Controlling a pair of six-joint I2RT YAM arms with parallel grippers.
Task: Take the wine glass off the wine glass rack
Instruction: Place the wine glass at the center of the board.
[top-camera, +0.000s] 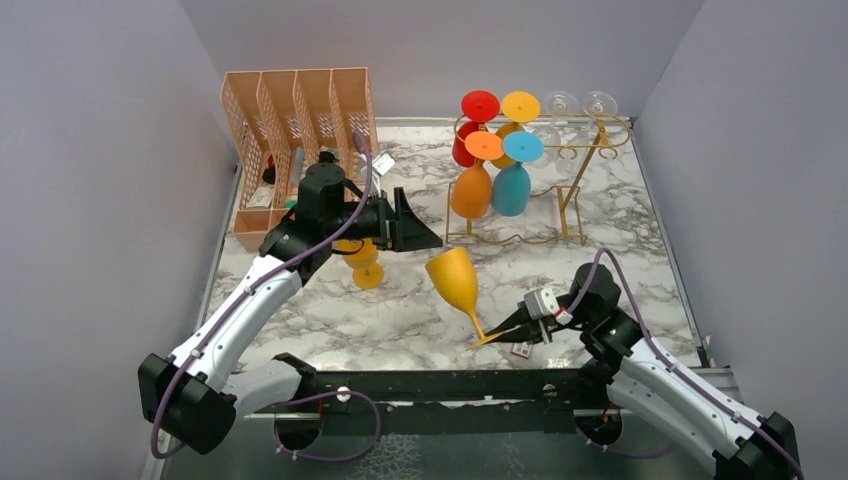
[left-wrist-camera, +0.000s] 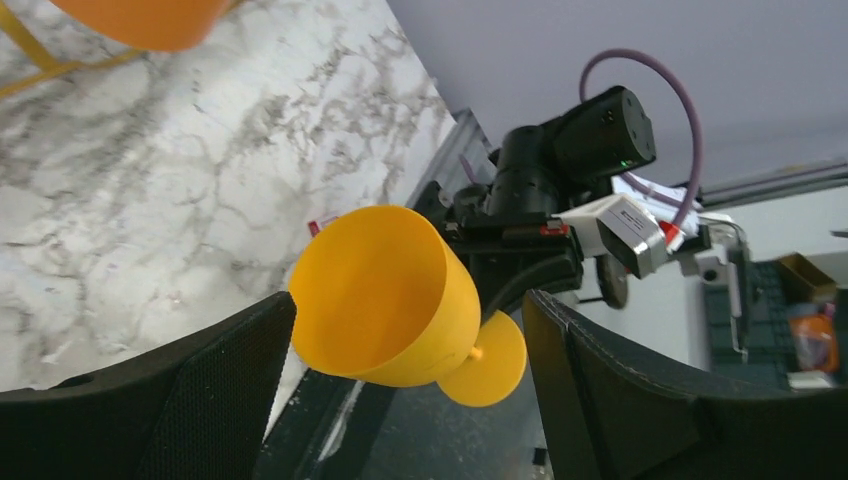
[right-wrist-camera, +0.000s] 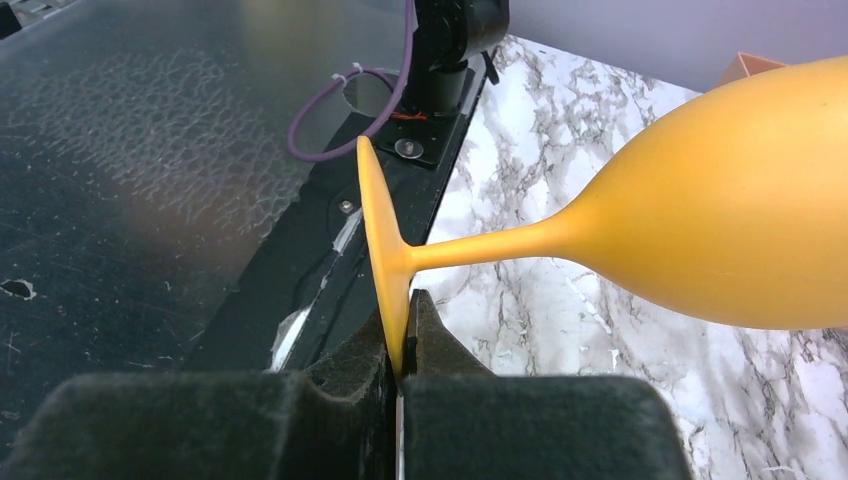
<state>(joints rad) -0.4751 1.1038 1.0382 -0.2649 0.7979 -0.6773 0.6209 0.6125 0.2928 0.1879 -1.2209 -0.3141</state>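
A yellow wine glass (top-camera: 453, 278) hangs tilted above the marble table, off the rack, bowl up and to the left. My right gripper (top-camera: 497, 336) is shut on the edge of its round foot (right-wrist-camera: 378, 240), which is pinched between the pads (right-wrist-camera: 400, 370). My left gripper (top-camera: 415, 233) stands open just left of the bowl (left-wrist-camera: 385, 295), which shows beyond and between the fingers (left-wrist-camera: 230, 380), apart from them. The gold wire wine glass rack (top-camera: 575, 195) stands at the back right with several glasses hanging upside down, among them red, orange (top-camera: 472, 188) and blue (top-camera: 511, 188).
A peach lattice organiser (top-camera: 300, 150) stands at the back left. Another yellow-orange glass (top-camera: 366, 266) lies under my left arm. A black rail (top-camera: 430, 385) runs along the near table edge. Grey walls close in both sides.
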